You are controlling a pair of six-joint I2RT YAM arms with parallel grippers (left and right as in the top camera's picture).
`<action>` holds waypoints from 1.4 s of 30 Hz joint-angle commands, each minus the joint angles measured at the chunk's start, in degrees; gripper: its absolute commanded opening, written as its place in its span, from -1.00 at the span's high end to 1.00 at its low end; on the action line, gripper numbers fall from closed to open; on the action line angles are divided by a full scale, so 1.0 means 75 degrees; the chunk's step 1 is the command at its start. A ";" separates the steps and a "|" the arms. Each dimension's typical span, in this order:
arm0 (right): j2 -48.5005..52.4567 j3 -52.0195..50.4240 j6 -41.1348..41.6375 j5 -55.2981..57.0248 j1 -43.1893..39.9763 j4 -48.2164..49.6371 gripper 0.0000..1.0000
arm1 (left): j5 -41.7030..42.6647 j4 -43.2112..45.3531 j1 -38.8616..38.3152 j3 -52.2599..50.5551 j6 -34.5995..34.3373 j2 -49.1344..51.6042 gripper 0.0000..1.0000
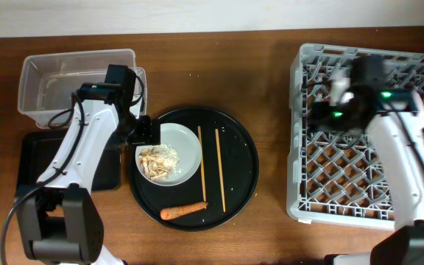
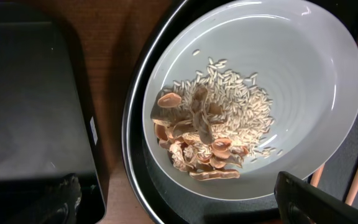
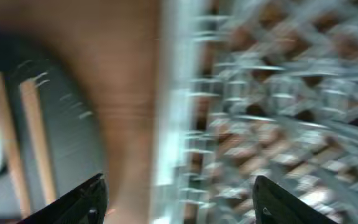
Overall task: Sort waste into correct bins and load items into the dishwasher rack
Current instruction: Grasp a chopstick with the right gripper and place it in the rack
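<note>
A pale plate [image 1: 186, 143] with beige food scraps [image 1: 155, 162] lies on the round black serving tray [image 1: 238, 180]. Two chopsticks [image 1: 202, 163] lie to its right and a carrot [image 1: 184, 212] in front. My left gripper [image 1: 140, 134] is open at the plate's left rim. In the left wrist view the gripper [image 2: 185, 211] spans the rim of the plate [image 2: 303, 74], which holds the scraps [image 2: 207, 137]. My right gripper [image 1: 324, 110] is open and empty over the left edge of the dishwasher rack [image 1: 374, 184]. Its blurred view shows its gripper [image 3: 182, 202], the rack [image 3: 278, 93] and chopsticks [image 3: 36, 143]. Wrapper, tissue, bowl and cup are out of view.
The clear tub [image 1: 43, 70] stands at the back left, and the flat black tray [image 1: 32, 158] lies in front of it, beside the serving tray. The flat tray also shows in the left wrist view [image 2: 30, 99], close to the serving tray's rim [image 2: 132, 143].
</note>
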 commanded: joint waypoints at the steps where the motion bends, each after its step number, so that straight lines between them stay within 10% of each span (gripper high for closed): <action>1: -0.0044 -0.0017 0.0073 -0.0522 0.1565 0.0006 -0.49 | 0.0073 -0.0050 0.0017 0.0029 -0.0017 -0.0207 -0.99; 7: 0.1533 -0.0020 0.1594 0.0009 0.4645 0.0947 -0.49 | 0.0070 -0.0064 0.0017 0.0029 -0.0017 -0.0207 -0.98; 17: 0.3923 -0.0029 0.3045 0.0749 0.5074 0.1422 -0.22 | 0.0073 -0.0067 0.0017 0.0029 -0.0017 -0.0207 -0.98; 26: 0.3958 -0.0032 0.3244 0.0641 0.5546 0.1416 0.91 | 0.0076 -0.0076 0.0017 0.0029 -0.0017 -0.0207 -0.98; 30: 0.3147 0.0262 0.3075 0.0548 0.5528 0.1177 0.91 | 0.0076 -0.0122 0.0017 0.0029 -0.0017 -0.0207 -0.98; 36: 0.0291 0.0976 0.2369 0.1716 0.3139 -0.0597 0.92 | 0.0076 -0.0122 0.0017 0.0029 -0.0017 -0.0207 -0.98; 42: 0.0624 0.0125 0.1428 0.1810 0.0688 -0.0784 0.92 | 0.0076 -0.0137 0.0017 0.0029 -0.0017 -0.0207 -0.98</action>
